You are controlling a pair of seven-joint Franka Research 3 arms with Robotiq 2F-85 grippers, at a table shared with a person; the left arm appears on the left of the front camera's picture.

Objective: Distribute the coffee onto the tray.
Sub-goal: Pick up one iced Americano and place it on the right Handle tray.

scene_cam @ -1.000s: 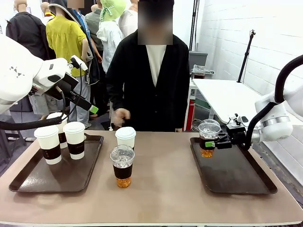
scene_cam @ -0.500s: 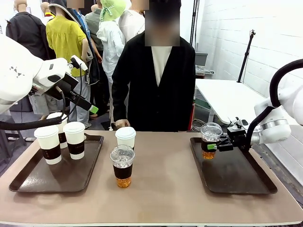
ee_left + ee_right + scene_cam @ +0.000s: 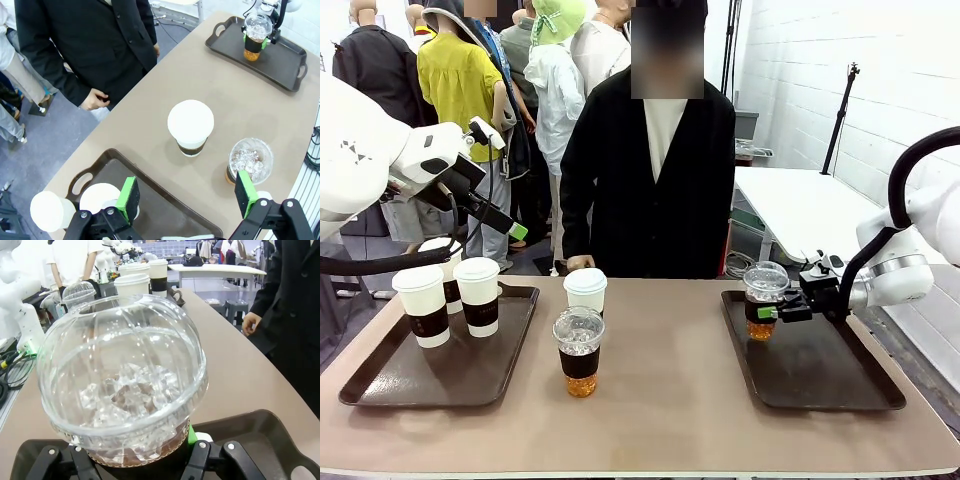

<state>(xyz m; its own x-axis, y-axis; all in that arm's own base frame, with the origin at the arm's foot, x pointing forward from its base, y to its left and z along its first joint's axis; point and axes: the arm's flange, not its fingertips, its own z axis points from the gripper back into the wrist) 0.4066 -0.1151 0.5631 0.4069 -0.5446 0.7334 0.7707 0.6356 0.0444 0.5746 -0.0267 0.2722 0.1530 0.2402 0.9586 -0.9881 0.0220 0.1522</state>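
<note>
— Looking from the front, what do you see on the right side?
— The right gripper (image 3: pixel 767 312) is closed around the held iced coffee (image 3: pixel 761 288), at the far left corner of the right tray (image 3: pixel 820 375). If the bottom touches the tray, I cannot tell.
— And the other cups?
— Three paper cups (image 3: pixel 480 295) stand on the left tray (image 3: pixel 440 380). The lone paper cup (image 3: pixel 585 290) and the second iced coffee (image 3: pixel 579 350) stand on the table (image 3: pixel 670 420), between the trays, the iced one nearer to the robot.
— What about the left wrist camera?
— The left gripper (image 3: pixel 187 197) hangs high above the table with its jaws wide apart, holding nothing. Below it are the lone paper cup and the second iced coffee, near each other but apart.
— And the right wrist camera?
— The held iced coffee is very near, ice under its dome, and the jaws clamp it from both sides below.
</note>
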